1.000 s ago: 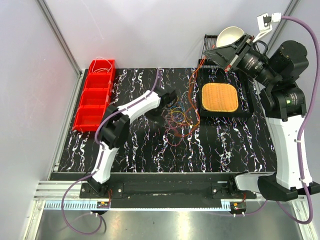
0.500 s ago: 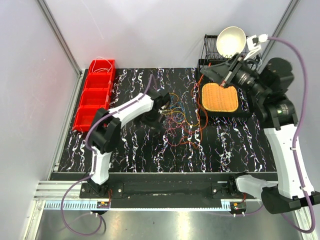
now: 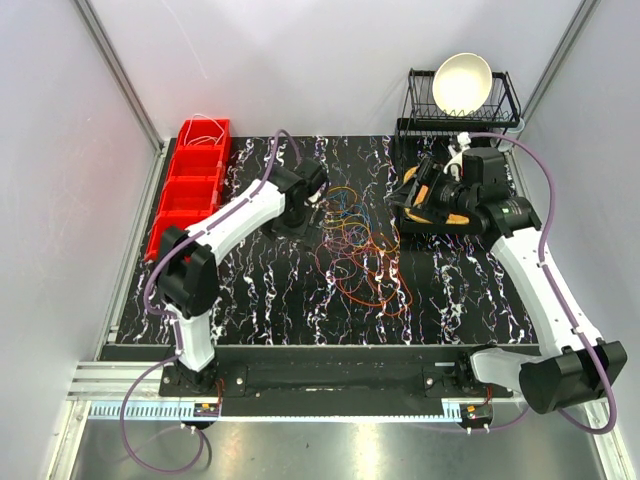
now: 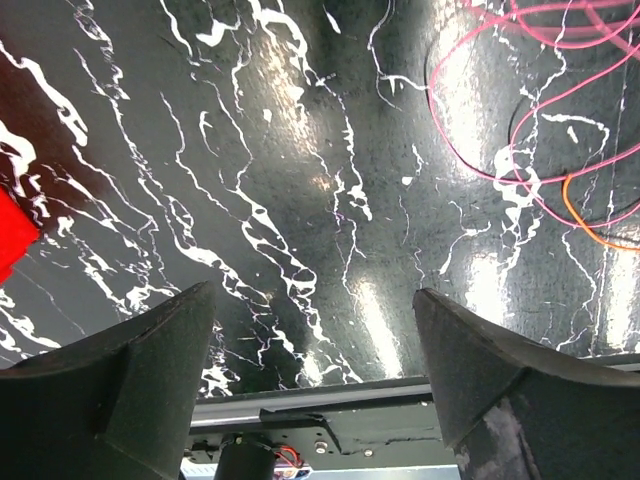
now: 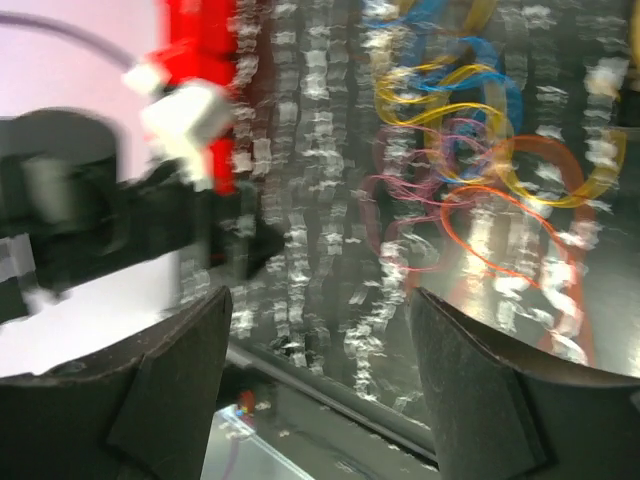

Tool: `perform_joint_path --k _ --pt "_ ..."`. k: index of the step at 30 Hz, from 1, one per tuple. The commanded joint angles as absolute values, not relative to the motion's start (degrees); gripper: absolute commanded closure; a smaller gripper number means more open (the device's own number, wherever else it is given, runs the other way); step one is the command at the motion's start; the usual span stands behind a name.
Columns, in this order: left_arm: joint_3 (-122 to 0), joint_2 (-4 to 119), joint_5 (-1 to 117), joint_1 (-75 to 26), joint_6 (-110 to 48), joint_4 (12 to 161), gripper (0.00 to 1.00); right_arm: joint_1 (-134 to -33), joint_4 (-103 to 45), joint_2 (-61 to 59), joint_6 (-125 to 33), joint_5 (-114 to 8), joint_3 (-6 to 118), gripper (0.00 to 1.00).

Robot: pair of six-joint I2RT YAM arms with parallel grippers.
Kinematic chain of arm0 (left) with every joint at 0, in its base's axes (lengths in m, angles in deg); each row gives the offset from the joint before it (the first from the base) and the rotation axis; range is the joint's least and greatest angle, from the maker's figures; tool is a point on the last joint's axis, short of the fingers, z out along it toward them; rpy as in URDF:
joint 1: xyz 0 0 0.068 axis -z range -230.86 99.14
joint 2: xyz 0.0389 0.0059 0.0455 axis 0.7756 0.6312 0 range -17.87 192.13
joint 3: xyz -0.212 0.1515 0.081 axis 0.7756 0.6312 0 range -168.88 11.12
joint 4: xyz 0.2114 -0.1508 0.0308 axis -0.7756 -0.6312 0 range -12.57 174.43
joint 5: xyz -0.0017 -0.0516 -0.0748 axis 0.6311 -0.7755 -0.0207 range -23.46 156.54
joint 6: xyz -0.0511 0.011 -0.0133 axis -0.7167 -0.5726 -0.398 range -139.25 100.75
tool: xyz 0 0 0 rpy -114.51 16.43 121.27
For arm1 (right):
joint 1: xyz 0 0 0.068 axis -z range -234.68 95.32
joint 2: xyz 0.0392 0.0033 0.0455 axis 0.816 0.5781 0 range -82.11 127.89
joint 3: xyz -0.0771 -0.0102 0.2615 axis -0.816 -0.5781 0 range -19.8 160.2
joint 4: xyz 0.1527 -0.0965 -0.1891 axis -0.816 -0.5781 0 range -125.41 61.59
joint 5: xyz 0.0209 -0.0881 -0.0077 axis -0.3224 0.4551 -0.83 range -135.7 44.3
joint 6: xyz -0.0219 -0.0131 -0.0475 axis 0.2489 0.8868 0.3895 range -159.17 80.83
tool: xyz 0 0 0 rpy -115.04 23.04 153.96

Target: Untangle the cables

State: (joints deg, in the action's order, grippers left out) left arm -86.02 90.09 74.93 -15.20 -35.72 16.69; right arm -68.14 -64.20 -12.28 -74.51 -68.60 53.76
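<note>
The left jaws stand wide apart with nothing between them, only bare table [image 4: 300,200] beneath. The cables [image 3: 355,240] lie just to their right, between the two pairs of jaws. The right jaws are likewise parted and empty (their wrist view is blurred), facing the heap. It is one tangle, its strands too interlaced to count: orange, yellow, red, purple, blue. Beyond the right jaws stand one wire rack [image 3: 500,100] and one white bowl [image 3: 462,82].

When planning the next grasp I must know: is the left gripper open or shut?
Open: the left gripper shows both fingers wide apart, nothing between them.
</note>
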Motion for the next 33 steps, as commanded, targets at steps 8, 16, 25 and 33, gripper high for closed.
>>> perform_joint_path --k 8,16,25,33 --pt "-70.7 81.4 66.9 -14.2 -36.3 42.1 0.23 -68.2 -70.9 -14.3 -70.2 -59.7 50.9 0.22" --pt "-71.7 90.5 65.5 -13.8 -34.5 52.8 0.15 -68.3 -69.5 -16.4 -69.3 -61.7 46.8 0.21" --pt "-79.1 99.3 72.7 -13.7 -36.0 53.3 0.21 -68.3 -66.9 -15.4 -69.1 -64.4 44.7 0.21" --pt "-80.7 102.8 74.8 -14.3 -35.4 55.3 0.37 -68.3 -65.6 -13.7 -68.0 -65.4 44.2 0.21"
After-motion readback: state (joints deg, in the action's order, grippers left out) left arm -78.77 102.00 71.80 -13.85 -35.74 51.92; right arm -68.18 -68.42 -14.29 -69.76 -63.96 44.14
